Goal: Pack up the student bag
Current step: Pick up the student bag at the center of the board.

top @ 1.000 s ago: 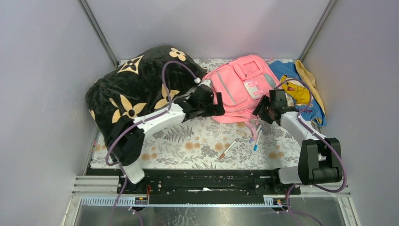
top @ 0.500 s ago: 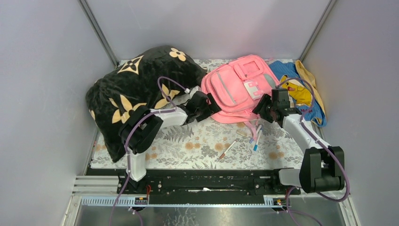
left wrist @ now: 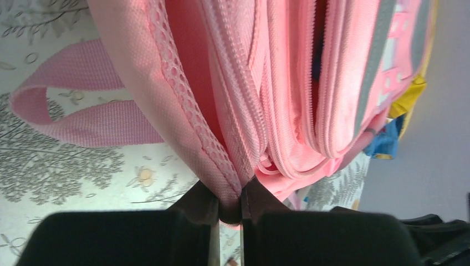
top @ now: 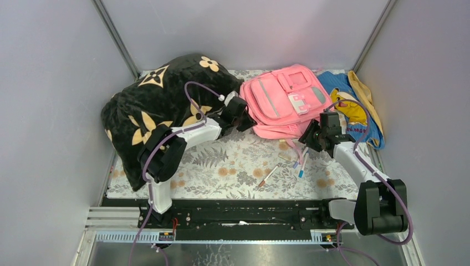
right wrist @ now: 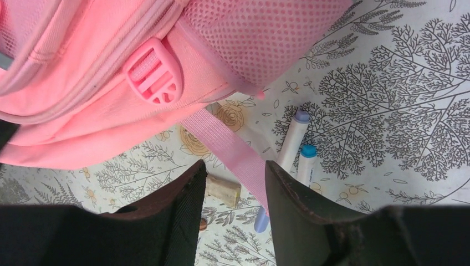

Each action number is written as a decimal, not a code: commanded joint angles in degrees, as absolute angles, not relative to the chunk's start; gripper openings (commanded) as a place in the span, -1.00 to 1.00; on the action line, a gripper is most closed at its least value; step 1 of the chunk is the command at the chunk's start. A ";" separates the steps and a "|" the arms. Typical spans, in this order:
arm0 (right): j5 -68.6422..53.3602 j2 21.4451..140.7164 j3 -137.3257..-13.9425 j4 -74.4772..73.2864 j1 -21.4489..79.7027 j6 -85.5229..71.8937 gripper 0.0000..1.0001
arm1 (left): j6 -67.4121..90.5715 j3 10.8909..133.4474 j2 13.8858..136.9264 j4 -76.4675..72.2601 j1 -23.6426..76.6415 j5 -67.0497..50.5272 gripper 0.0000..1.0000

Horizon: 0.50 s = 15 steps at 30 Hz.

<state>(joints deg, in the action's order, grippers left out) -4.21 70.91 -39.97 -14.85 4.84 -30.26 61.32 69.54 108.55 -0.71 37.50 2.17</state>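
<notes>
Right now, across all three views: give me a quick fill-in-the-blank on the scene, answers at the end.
1. The left gripper is shut on an edge of the ____ student bag.
2. The right gripper is ____, with the bag's strap lying below its fingers.
3. Left of the bag lies a black pillow patterned with tan ____.
4. Right of the bag, the blue cloth bears a ____ cartoon figure.

Missing words: pink; open; flowers; yellow.
</notes>
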 commanded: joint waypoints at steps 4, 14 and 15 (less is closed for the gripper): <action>-1.96 73.08 -41.62 -12.49 7.52 -28.26 -0.08 | 61.96 84.94 108.03 -0.12 36.64 3.25 -1.00; 3.77 79.45 -46.14 -12.05 11.21 -30.13 -0.09 | 63.30 91.94 110.74 -0.09 35.18 0.48 -1.00; 4.35 79.87 -46.26 -11.96 11.29 -30.26 -0.09 | 63.16 92.59 111.01 -0.09 35.05 0.30 -1.00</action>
